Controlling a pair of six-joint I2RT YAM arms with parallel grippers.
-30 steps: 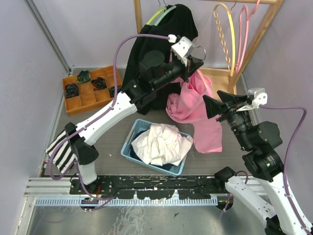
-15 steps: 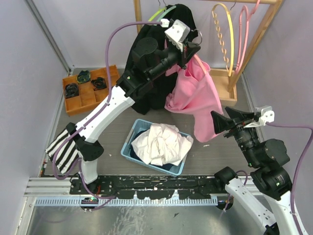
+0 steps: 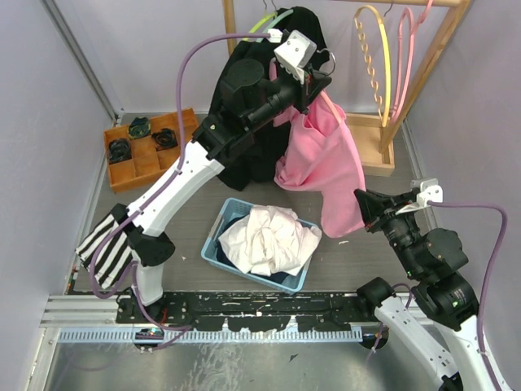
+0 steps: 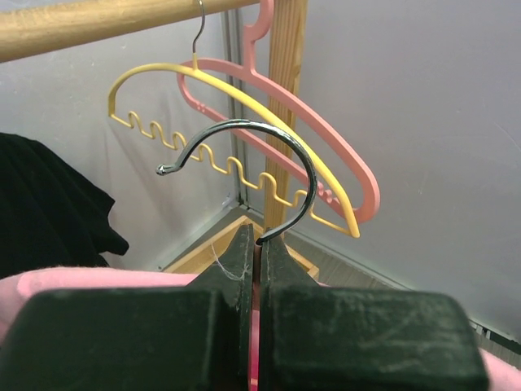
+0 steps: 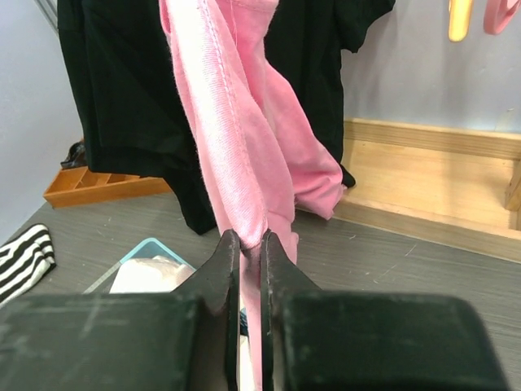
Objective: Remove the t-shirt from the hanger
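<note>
Top view, left gripper: it is raised at 12 o'clock of the scene, at the neck of the pink t-shirt. The gripper's own body hides the fingers here, so their state cannot be told from above.
Top view, pink t-shirt: it hangs from the left gripper down toward 4 o'clock, in front of the black t-shirt.
Top view, right gripper: at 4 o'clock, its tips are at the lower edge of the pink t-shirt.
Top view, other things: blue basket with white cloth at 6 o'clock; wooden tray at 9 o'clock; striped cloth at 8 o'clock; wooden rack at 1 o'clock.
Left wrist view, fingers: they are pressed together on the hanger, just under its metal hook. The hook is free and touches no rail.
Left wrist view, background: a yellow hanger hangs on the rail at 12 o'clock. Pink cloth lies at 8 o'clock.
Right wrist view, fingers: they are closed and pinch a fold of the pink t-shirt. Only this view shows it clearly.
Right wrist view, surroundings: the black t-shirt is at 11 o'clock, the wooden tray at 9 o'clock and the striped cloth at 8 o'clock.
</note>
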